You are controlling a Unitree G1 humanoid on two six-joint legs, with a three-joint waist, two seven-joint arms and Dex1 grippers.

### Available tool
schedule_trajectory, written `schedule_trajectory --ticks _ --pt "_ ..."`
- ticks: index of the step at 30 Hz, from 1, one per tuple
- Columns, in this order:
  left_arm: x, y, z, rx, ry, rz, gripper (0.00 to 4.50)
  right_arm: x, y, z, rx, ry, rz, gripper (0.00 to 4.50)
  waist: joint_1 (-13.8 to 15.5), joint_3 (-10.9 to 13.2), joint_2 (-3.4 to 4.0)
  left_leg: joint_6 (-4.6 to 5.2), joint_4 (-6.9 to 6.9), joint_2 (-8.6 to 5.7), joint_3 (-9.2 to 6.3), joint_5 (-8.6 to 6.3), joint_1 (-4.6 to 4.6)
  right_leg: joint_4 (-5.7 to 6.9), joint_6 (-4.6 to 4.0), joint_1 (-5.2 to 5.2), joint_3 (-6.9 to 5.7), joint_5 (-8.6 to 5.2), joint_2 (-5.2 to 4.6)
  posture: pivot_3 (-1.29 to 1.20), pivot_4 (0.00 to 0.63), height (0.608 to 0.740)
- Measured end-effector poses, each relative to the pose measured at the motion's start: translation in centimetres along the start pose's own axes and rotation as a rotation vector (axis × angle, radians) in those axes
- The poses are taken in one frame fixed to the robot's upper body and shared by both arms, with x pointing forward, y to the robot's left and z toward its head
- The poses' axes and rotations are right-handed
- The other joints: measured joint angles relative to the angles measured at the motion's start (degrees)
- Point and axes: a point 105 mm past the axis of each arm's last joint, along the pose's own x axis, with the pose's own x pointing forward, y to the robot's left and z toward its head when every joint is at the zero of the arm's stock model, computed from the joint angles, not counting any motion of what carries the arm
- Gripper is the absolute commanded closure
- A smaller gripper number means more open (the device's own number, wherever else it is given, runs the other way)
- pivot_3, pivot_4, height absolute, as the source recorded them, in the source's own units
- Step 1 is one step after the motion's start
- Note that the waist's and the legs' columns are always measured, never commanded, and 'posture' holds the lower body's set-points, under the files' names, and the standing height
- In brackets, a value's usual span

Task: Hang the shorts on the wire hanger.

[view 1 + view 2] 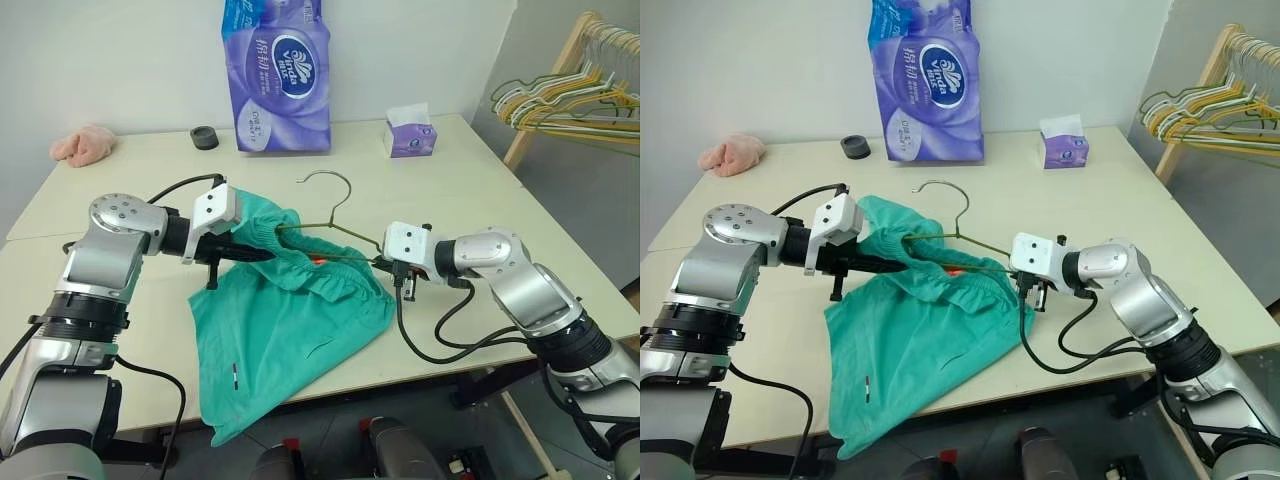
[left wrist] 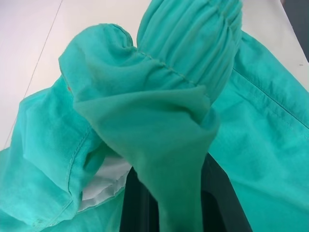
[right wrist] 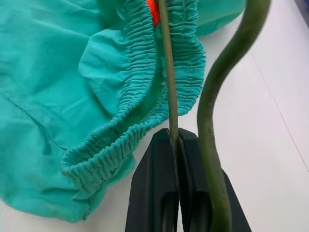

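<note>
The shorts (image 1: 285,320) are teal-green soft fabric with a gathered elastic waistband, lying rumpled at the frame's centre on the table, one leg trailing over the near edge at lower left, waistband bunched and lifted. The wire hanger (image 1: 335,228) is thin olive-gold wire, its hook toward the upper centre, its lower part threaded into the waistband.

My left gripper (image 1: 262,256) has its black fingers pinched on teal fabric shorts (image 1: 290,330); my right gripper (image 1: 383,263) clamps the olive wire hanger (image 1: 335,222).
</note>
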Motion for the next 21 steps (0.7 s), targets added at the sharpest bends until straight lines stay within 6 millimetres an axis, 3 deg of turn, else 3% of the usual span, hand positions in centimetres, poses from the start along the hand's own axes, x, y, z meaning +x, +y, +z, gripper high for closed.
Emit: schedule_trajectory --ticks 4,11,13,16,18,21 --pt "0.3 0.1 0.1 0.008 -0.014 0.006 4.50 -1.5 -0.2 -1.2 -0.026 0.042 -0.001 2.42 0.12 -0.01 -0.01 0.00 0.01 0.00 -0.02 0.00 0.00 -0.01 0.00 0.01 -0.02 0.00 -0.01 -0.19 0.052 0.740" --pt "0.0 0.7 -0.6 -0.020 -0.012 0.085 4.50 -6.0 -0.1 -8.2 0.156 0.227 -0.090 0.04 0.11 -0.02 -0.02 0.01 -0.01 0.01 0.01 0.00 0.02 0.01 0.00 0.01 0.02 0.00 0.01 -0.20 0.055 0.740" --pt "0.0 0.8 -0.6 -0.023 -0.014 0.096 4.50 -6.2 0.3 -8.5 0.292 0.167 -0.127 0.04 0.01 -0.03 -0.05 0.01 -0.01 0.05 0.02 0.00 0.03 0.03 0.00 0.01 0.04 0.00 0.04 -0.20 0.055 0.740" --pt "-0.1 0.9 -0.6 -0.024 -0.016 0.106 4.50 -5.3 2.4 -5.8 0.488 -0.058 -0.085 0.04 -0.15 -0.04 -0.04 0.01 -0.03 0.10 -0.02 0.00 0.05 0.08 -0.01 0.00 0.07 0.00 0.10 -0.20 0.057 0.740" --pt "-0.1 1.1 -0.6 -0.026 -0.018 0.114 4.50 -4.7 3.6 -3.7 0.529 -0.170 -0.083 0.04 -0.03 -0.05 -0.04 0.00 -0.01 0.09 -0.06 -0.01 0.04 0.08 0.00 0.02 0.05 -0.01 0.10 -0.20 0.057 0.740" --pt "-0.1 1.2 -0.7 -0.032 -0.018 0.120 4.50 -3.2 5.6 -2.7 0.596 -0.230 -0.106 0.04 0.11 -0.08 -0.07 0.00 0.01 -0.01 -0.01 -0.01 0.04 0.08 0.01 0.02 0.09 -0.01 0.04 -0.20 0.057 0.740"
